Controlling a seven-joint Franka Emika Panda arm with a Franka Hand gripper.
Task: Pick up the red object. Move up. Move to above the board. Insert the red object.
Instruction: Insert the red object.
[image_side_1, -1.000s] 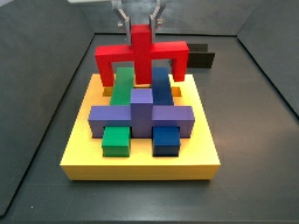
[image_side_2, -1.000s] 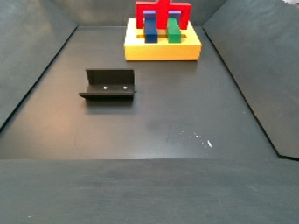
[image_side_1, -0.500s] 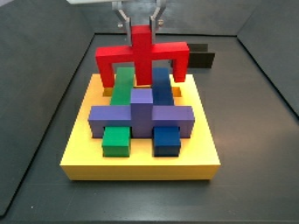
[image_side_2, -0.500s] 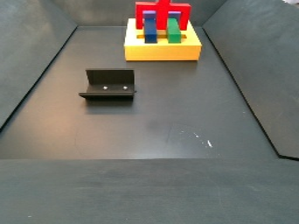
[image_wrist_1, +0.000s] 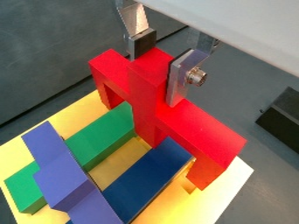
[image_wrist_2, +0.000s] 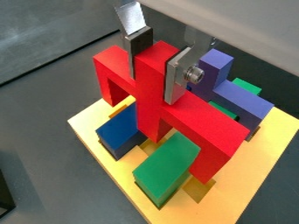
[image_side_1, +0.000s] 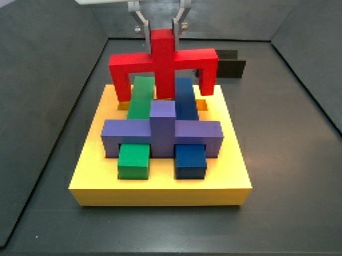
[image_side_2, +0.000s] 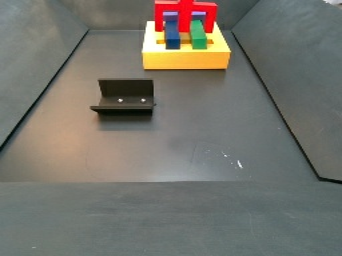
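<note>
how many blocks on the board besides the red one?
3: green block and blue block side by side on the board, purple cross lying across both. Gripper grips the red object above.

Gripper (image_wrist_1: 160, 54) fingers (image_wrist_1: 184, 77) brushed silver metal, dark pads; red object (image_wrist_1: 176, 114) and board (image_wrist_2: 112, 149) smooth matt plastic.

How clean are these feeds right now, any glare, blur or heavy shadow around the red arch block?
In both wrist views the red arch-shaped block and the gripper clamping its ridge are sharp; the yellow board is unevenly lit. In a side view the gripper blurs near the frame edge. In a side view the dark floor shows soft sheen.
</note>
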